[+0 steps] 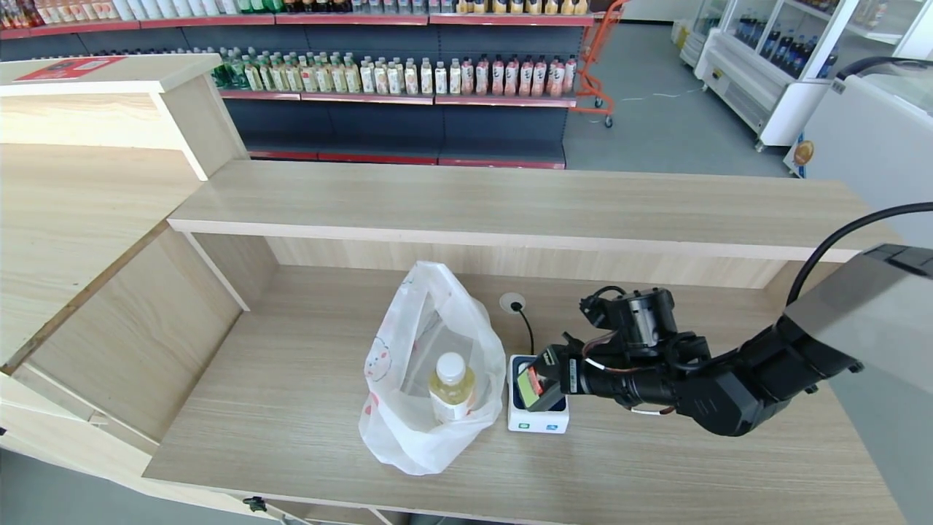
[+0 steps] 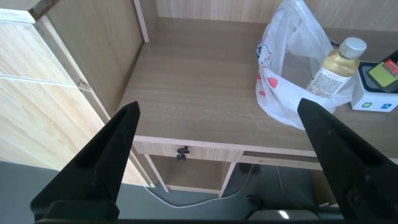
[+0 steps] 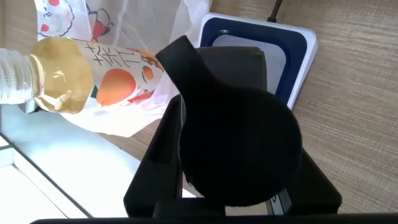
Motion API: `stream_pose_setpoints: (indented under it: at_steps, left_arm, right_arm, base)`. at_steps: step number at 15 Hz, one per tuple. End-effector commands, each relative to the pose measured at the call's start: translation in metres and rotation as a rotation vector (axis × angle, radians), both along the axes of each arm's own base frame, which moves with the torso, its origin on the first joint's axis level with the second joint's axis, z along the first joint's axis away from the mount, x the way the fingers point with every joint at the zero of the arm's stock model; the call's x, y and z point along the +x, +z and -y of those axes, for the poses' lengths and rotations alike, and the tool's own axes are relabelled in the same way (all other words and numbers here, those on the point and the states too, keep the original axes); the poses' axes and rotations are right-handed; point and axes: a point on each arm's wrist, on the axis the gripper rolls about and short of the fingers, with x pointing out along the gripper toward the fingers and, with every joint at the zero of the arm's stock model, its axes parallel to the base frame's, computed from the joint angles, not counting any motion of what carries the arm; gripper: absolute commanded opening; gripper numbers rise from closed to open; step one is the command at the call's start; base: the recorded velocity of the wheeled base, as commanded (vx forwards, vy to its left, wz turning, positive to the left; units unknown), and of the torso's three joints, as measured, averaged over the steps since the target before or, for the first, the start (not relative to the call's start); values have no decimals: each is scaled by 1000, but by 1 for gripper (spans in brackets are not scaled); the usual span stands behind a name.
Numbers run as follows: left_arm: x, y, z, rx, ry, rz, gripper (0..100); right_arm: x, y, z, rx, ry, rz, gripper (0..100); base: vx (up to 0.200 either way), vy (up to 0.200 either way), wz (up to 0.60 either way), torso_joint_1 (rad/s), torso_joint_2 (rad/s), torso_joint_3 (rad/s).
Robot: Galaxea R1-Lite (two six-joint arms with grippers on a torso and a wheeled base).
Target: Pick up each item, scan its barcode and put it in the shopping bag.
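While the right end effector (image 1: 545, 380) holds a small box (image 1: 530, 385) with a green and red face just above the barcode scanner (image 1: 538, 423), closed on the box, the left end effector (image 2: 217, 109) hangs off the near edge of the tabletop (image 1: 291, 408) with its fingers (image 2: 99, 168) spread wide and nothing between them. The white shopping bag (image 1: 393, 415) stands just beside the scanner, mouth open, with a capped bottle of pale drink (image 1: 452, 390) upright inside. Handling, as judged: the box looks light and stiff, probably thin card, so a moderate grip across two opposite flat sides should suffice; a harder squeeze could dent it, and a glossy wrap might let it slip. The bag is soft film, liable to collapse or shift if brushed, so the box is best lowered through the open mouth beside the bottle
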Motion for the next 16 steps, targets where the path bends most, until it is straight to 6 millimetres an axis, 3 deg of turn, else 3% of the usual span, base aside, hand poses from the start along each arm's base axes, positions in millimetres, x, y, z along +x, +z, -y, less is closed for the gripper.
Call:
stream_pose_setpoints:
  at_steps: [1,4,6,10,16]
  left_arm:
    - [0,0,0,-1,0,1,100]
    - [0,0,0,-1,0,1,100]
    - [0,0,0,-1,0,1,100]
    - [0,0,0,-1,0,1,100]
    - [0,0,0,1,0,1,100]
  right_arm:
    - [3,-3,-1,-4,0,-6,0]
    - [3,1,-2,5,2,4,0]
    - [-1,23,0,96,-41,5,0]
    - [-12,64,8,112,-30,128,0]
    - [-5,67,-6,61,43,202,0]
  base:
    - [0,0,0,0,0,0]
    - [0,0,0,0,0,0]
    - [0,0,0,0,0,0]
    - [0,0,0,0,0,0]
    - [0,0,0,0,0,0]
